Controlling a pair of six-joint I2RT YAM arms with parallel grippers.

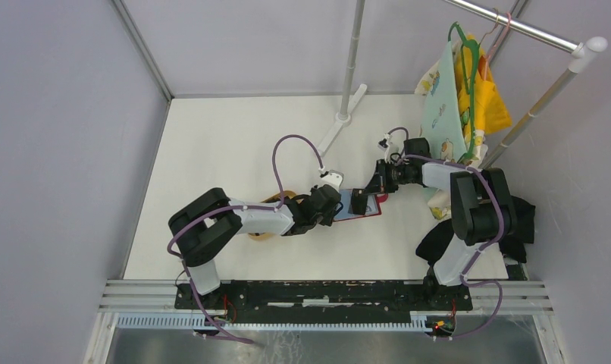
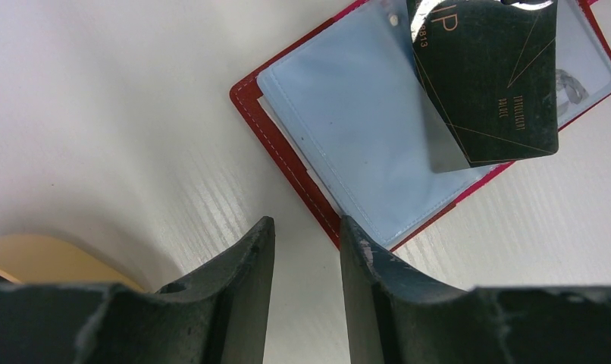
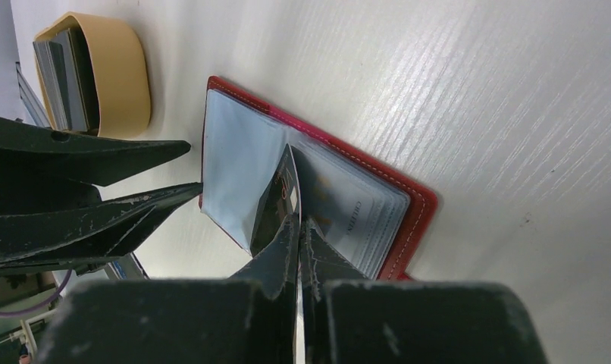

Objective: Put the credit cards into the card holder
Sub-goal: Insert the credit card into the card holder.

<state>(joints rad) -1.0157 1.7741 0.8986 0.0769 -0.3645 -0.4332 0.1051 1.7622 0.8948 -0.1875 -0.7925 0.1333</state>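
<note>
The red card holder lies open mid-table. The right gripper pinches a black card, tilted over the pocket panels. The left gripper hovers at the holder's left edge, its fingers spread and empty. More cards stand in the tray further left.

White table — red card holder and tan tray.

Red card holder, pale-blue pockets; black credit card, gold lettering
</note>
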